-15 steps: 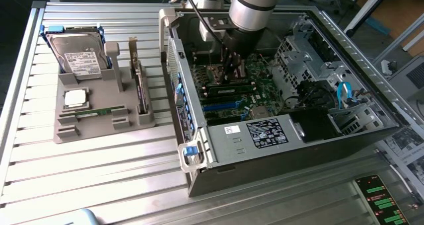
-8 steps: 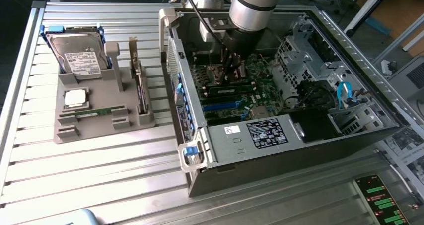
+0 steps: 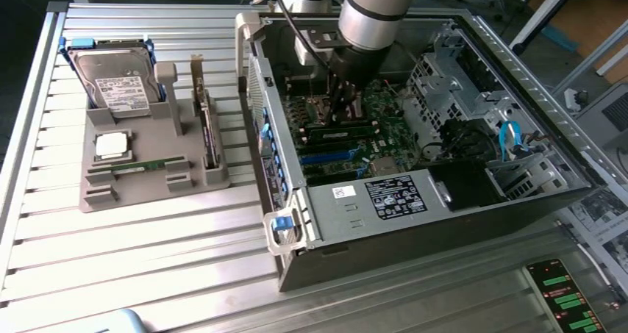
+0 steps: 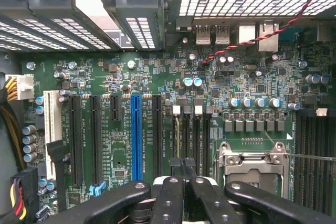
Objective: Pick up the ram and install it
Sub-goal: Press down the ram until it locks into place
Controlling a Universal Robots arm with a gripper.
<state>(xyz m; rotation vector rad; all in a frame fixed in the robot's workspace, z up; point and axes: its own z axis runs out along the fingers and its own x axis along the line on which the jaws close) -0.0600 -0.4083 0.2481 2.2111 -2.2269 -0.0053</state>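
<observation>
gripper [image 3: 343, 111] pressed together, nothing pinched, down inside the computer case [image 3: 412, 201] over the motherboard [image 4: 157, 77] | ram [image 3: 147, 165]: thin green stick, dark chips, lying flat on the grey holder [image 3: 98, 201] outside the case, beside the silver processor [image 3: 112, 145]

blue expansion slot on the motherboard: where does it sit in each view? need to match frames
Exterior view: the blue slot lies inside the open case, about mid-board on the motherboard.
Wrist view: the blue slot stands between long black slots, a few slots from the white slot.
Shared landmark: the metal-framed CPU socket, on the same board beside the slot rows.
</observation>
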